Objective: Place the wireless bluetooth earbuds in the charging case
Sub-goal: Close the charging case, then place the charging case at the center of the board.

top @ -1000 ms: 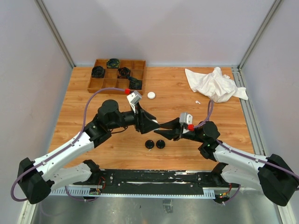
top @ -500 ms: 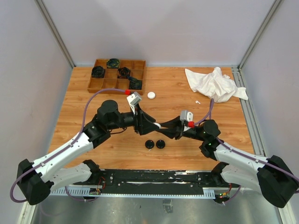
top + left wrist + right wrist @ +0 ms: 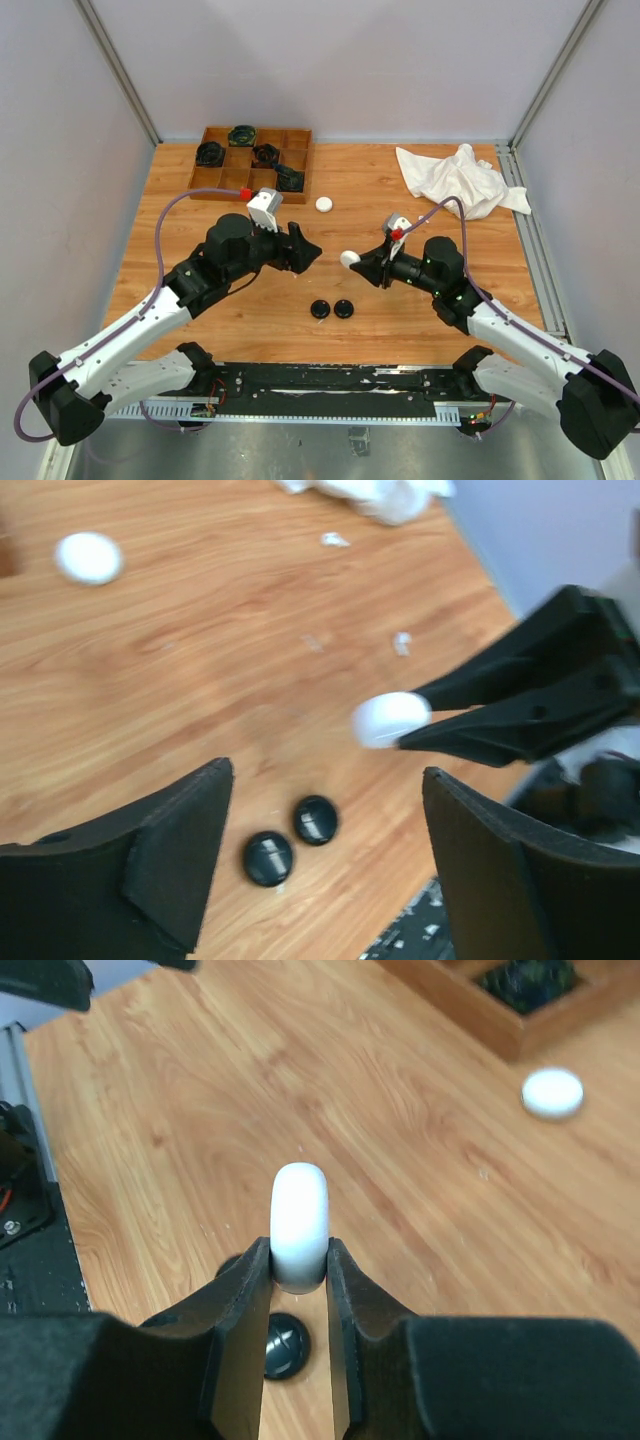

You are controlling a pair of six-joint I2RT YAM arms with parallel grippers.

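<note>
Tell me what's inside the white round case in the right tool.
Nothing shows: the white round case, pinched edge-on in the right tool, looks closed, so its contents are hidden.

The table (image 3: 400,200) is smooth wood-grain board with a slight sheen. At its far right corner lies crumpled white cloth (image 3: 455,180), at its far left corner a matt brown wooden tray (image 3: 220,191). The white case (image 3: 300,1225) looks smooth satin plastic, the black cases (image 3: 268,858) glossy, the right gripper (image 3: 298,1250) matt black

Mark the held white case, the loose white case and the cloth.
held white case (image 3: 300,1222): right wrist view, rounded edge
loose white case (image 3: 323,204): top external view, top face
cloth (image 3: 455,180): top external view, middle folds
</note>
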